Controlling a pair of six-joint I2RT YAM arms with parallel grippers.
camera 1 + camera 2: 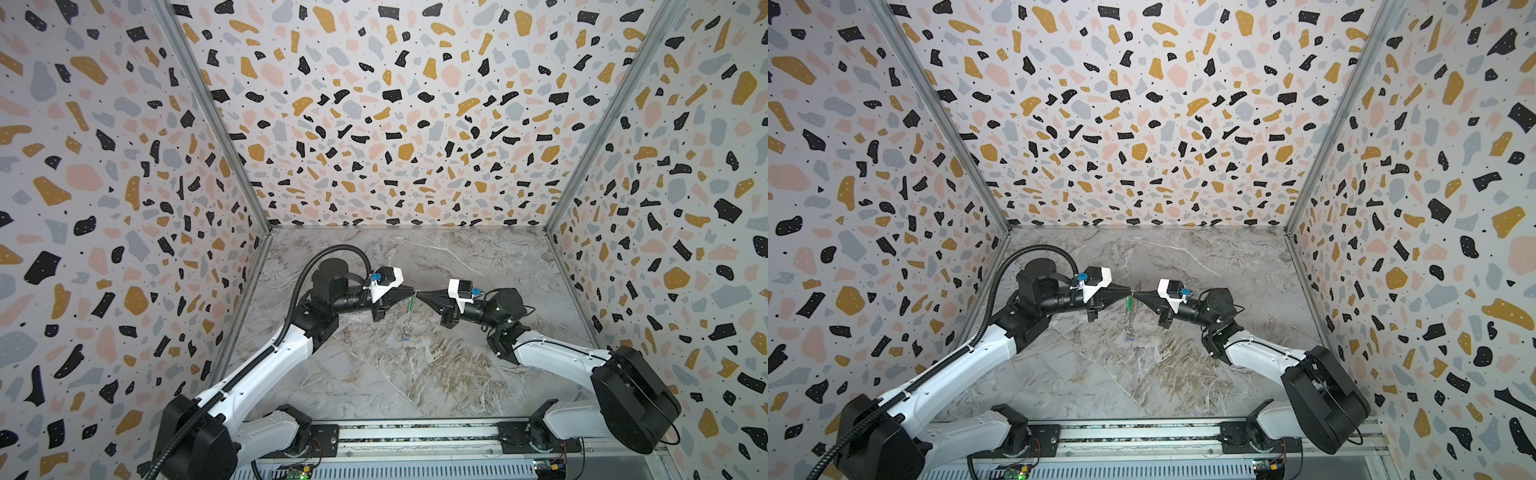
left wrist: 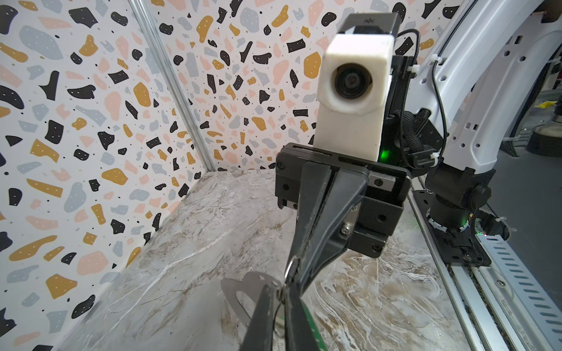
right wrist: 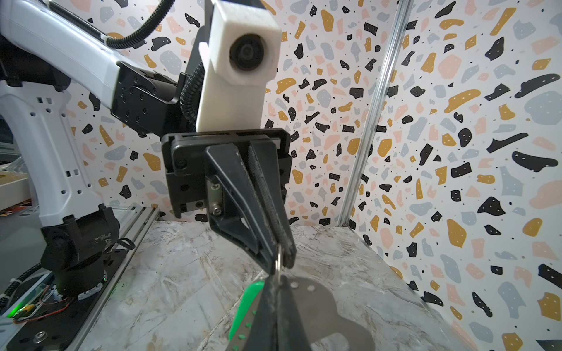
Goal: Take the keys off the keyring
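Observation:
Above the middle of the marble floor my two grippers meet tip to tip, the left gripper [image 1: 412, 289] [image 2: 282, 293] and the right gripper [image 1: 419, 294] [image 3: 275, 281]. Both are shut on the top of the keyring. On the keyring [image 2: 243, 288] [image 3: 319, 304] is a flat grey-tan plate with an oval slot, and it hangs edge-on below the tips in both top views. The keyring, a thin wire ring [image 2: 291, 267] [image 3: 279, 258], shows pinched between the tips. The green key [image 1: 411, 305] [image 3: 246, 307] hangs beside the plate. The blue key [image 1: 405, 339] dangles at the bottom, well over the floor.
Terrazzo-patterned walls [image 1: 374, 124] close in the marble floor [image 1: 415, 374] on three sides. A metal rail [image 1: 415, 440] with both arm bases runs along the front edge.

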